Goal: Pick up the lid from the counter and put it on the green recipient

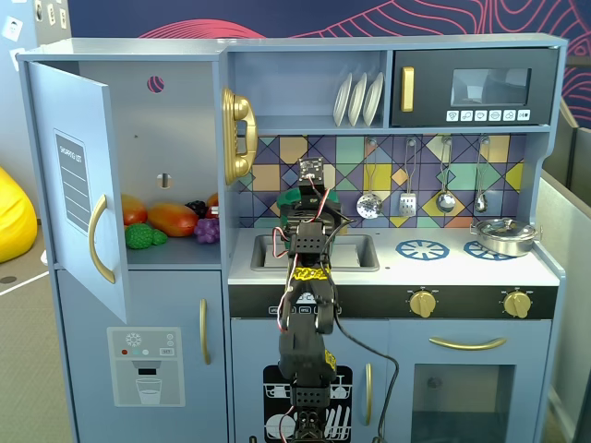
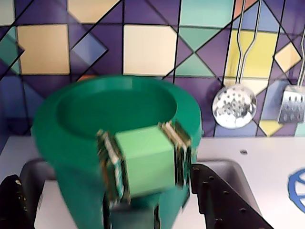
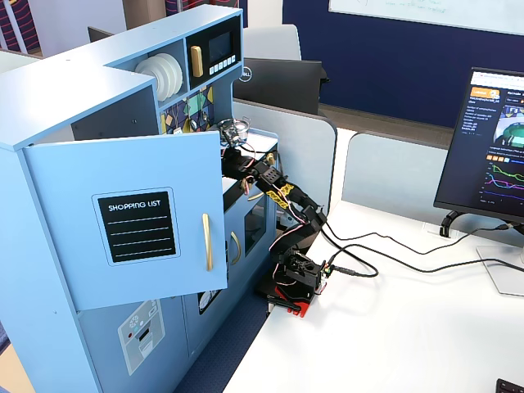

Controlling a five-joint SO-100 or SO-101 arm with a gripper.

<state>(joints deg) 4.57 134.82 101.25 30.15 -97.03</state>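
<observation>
The green recipient [image 2: 86, 143] is a dark green tapered pot that fills the middle of the wrist view. Its light-green strap handle [image 2: 145, 160] faces the camera. It stands at about the sink's middle and shows as a green patch behind the arm in a fixed view [image 1: 288, 198]. Its top looks like a hollow dark-green oval. No lid with a knob shows in any view, except on the steel pot. My gripper [image 2: 119, 207] is open. Its black fingers [image 2: 224, 200] stand either side of the pot's lower part, apart from it.
A grey sink [image 1: 355, 251] lies under the gripper. A blue burner ring [image 1: 422, 248] and a steel pot [image 1: 503, 237] are to the right. A slotted spoon [image 2: 234, 107] and a spatula [image 2: 290, 105] hang on the tiled wall. The fridge door [image 1: 78, 185] stands open at left.
</observation>
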